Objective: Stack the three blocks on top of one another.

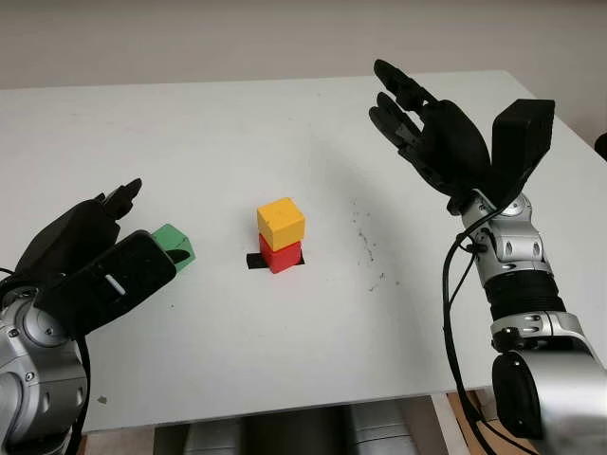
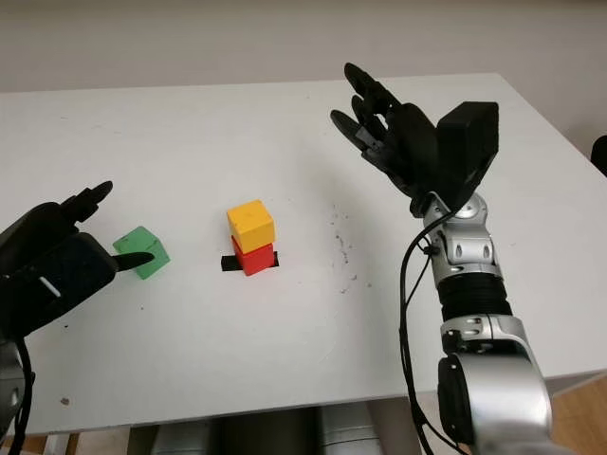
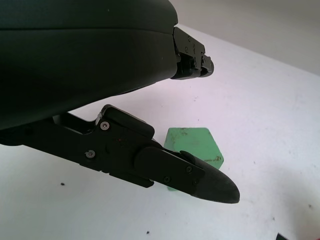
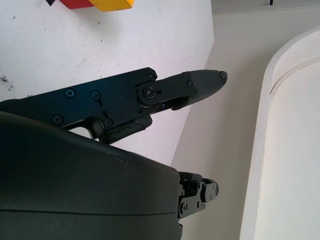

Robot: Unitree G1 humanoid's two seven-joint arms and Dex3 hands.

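Reaching left hand (image 1: 90,251) at green block (image 1: 174,246), open

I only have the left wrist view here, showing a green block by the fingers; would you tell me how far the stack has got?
Observer: The yellow block already sits on the red block, mid-table over a black mark.
Operator: Is the green one part of it?
Observer: No, the green block stands apart on the table, with the left hand open near it, not yet gripping.
Operator: And the other hand?
Observer: The right hand is open, raised above the table to the stack's right, holding nothing.
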